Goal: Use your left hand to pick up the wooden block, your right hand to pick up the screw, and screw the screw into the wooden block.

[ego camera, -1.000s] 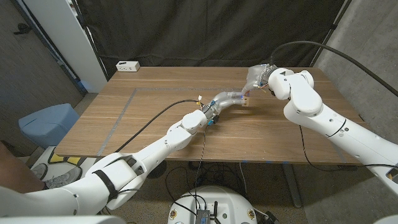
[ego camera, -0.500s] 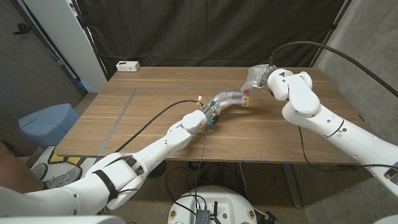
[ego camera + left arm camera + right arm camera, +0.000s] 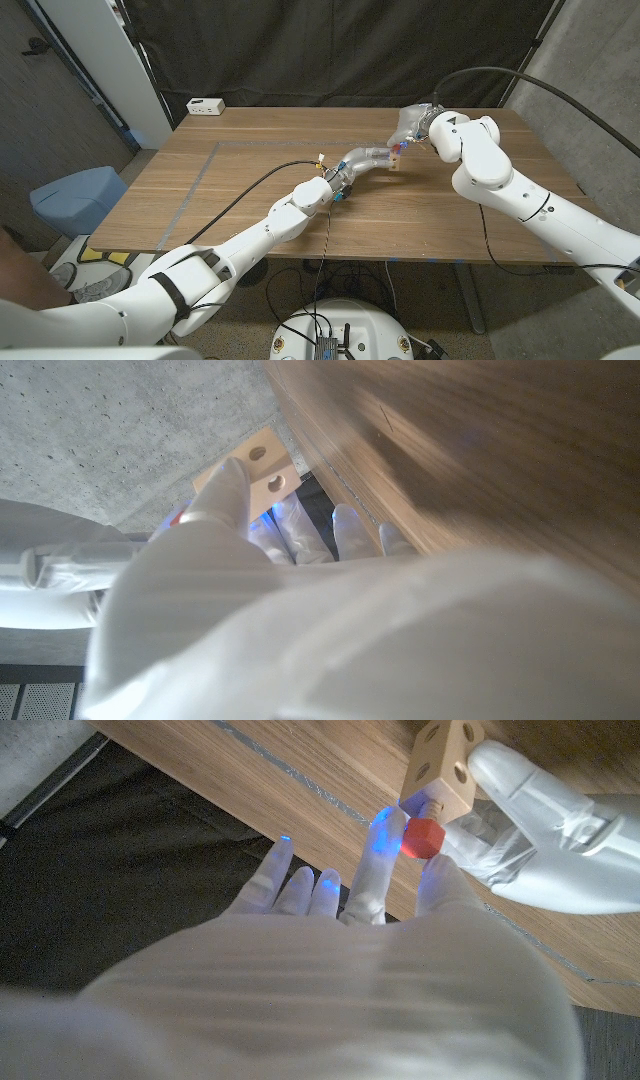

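I have the wooden block (image 3: 440, 765) in my left robot hand (image 3: 366, 158), lifted a little above the worktop (image 3: 240, 190) toward its far right part; my fingers (image 3: 225, 485) wrap one end of it and leave the faces with the drilled holes bare. My right robot hand (image 3: 410, 128) has come in from the other side and pinches the red-headed screw (image 3: 423, 837) between thumb and a fingertip (image 3: 378, 840), the other fingers spread loose; the red head sits a little off the underside of the block, with bare shaft between them, as the right wrist view shows it, though I cannot tell how far the shaft has gone into a hole. I judge the block to be light, stiff and dry, with square edges that give a sure purchase, so the hold belongs across two opposite flat faces, well away from the hole in use. The screw looks like plastic, small and smooth, and the faceted head is the only sensible place to take it; pinched too lightly it could slip round in my fingertips instead of turning, and pinched off-axis it could tilt and bind in the hole. The block must be kept from twisting with it, so the left grip wants to be the firmer of the two.
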Robot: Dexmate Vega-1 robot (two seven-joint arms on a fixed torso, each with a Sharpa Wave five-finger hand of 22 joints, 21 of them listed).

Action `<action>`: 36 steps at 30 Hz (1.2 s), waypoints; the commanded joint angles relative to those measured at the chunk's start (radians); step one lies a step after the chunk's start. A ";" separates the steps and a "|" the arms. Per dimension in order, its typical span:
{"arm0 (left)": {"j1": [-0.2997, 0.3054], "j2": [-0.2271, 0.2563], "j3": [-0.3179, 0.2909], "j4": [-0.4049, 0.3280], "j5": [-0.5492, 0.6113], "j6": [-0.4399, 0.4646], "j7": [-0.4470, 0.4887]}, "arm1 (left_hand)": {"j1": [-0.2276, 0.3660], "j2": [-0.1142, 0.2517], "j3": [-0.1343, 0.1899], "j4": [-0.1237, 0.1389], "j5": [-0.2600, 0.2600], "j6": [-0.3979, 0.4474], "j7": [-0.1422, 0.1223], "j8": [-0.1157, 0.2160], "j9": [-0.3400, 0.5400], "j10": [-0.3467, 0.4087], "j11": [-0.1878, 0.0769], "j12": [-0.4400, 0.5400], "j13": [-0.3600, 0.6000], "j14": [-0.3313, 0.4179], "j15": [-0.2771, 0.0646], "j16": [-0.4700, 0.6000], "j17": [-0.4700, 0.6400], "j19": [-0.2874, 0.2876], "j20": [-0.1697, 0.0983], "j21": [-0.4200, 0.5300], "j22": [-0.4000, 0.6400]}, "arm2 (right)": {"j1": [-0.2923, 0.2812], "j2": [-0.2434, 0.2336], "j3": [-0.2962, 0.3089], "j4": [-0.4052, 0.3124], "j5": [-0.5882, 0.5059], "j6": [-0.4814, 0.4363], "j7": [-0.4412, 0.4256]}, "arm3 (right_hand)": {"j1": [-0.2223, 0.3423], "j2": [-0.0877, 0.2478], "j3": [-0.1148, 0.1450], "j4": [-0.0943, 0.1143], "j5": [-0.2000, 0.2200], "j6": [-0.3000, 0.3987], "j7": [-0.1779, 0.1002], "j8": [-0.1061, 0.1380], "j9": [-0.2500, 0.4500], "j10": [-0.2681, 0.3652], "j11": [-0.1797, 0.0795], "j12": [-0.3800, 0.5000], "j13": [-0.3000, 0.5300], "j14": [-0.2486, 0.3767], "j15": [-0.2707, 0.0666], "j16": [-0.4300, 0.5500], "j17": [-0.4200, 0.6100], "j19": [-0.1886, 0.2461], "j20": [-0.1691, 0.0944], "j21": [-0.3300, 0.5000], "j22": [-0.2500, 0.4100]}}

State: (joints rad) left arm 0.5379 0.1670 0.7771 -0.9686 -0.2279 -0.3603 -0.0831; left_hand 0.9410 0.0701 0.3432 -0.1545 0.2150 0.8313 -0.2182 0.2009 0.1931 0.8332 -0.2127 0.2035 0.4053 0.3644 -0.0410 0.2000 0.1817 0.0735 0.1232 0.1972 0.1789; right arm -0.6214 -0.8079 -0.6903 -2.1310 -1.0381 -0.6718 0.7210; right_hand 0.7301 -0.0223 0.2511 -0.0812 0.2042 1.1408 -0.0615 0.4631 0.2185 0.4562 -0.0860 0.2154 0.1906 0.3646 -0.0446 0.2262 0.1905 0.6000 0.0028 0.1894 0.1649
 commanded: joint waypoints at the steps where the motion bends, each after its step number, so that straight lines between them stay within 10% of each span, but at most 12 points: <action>1: -0.004 -0.005 -0.001 0.012 -0.003 -0.006 -0.002 | -0.003 0.011 0.010 0.002 0.006 0.030 0.017 0.010 0.003 0.005 -0.005 0.006 0.004 0.011 -0.050 -0.002 -0.001 0.005 0.004 0.008 0.004 | 0.003 0.013 -0.008 0.015 -0.021 0.000 -0.009 | -0.014 0.000 -0.006 0.000 0.007 0.023 0.006 0.009 0.001 0.017 -0.005 0.000 0.003 0.013 -0.023 0.006 0.001 0.011 0.001 0.005 0.004; 25: -0.004 -0.006 -0.003 0.013 -0.004 -0.010 -0.003 | -0.006 0.016 0.017 0.003 0.010 0.031 0.018 0.010 0.003 0.002 -0.005 0.005 0.004 0.012 -0.048 -0.003 -0.001 0.006 0.004 0.008 0.004 | -0.015 0.026 0.000 0.010 -0.052 -0.008 -0.027 | -0.094 -0.040 -0.052 0.020 0.015 0.069 0.012 0.013 -0.012 0.048 0.005 -0.005 0.002 0.033 -0.031 0.000 0.000 0.015 0.000 0.002 0.004; 36: 0.005 0.000 -0.002 -0.006 -0.003 -0.002 0.002 | -0.008 0.014 0.019 0.003 0.011 0.031 0.018 0.010 0.003 0.002 -0.005 0.004 0.004 0.012 -0.046 -0.004 -0.002 0.005 0.005 0.008 0.004 | -0.031 0.011 0.020 -0.024 -0.062 -0.013 -0.003 | -0.135 -0.053 -0.073 0.031 0.021 -0.007 0.016 -0.024 -0.014 0.030 0.022 -0.019 0.003 0.023 -0.019 -0.011 0.001 0.004 0.009 -0.002 0.005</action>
State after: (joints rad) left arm 0.5348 0.1624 0.7749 -0.9602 -0.2320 -0.3709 -0.0855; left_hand 0.9350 0.0755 0.3492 -0.1567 0.2187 0.8313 -0.2182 0.2008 0.1933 0.8345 -0.2141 0.2042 0.4057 0.3643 -0.0411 0.1957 0.1766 0.0734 0.1233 0.1972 0.1789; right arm -0.6388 -0.7853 -0.6872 -2.1265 -1.0894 -0.6794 0.6959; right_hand 0.6077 -0.0736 0.1830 -0.0526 0.2187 1.1507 -0.0455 0.4462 0.2043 0.4893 -0.0727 0.1995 0.1909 0.3877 -0.0428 0.2214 0.1907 0.6053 0.0059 0.1894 0.1649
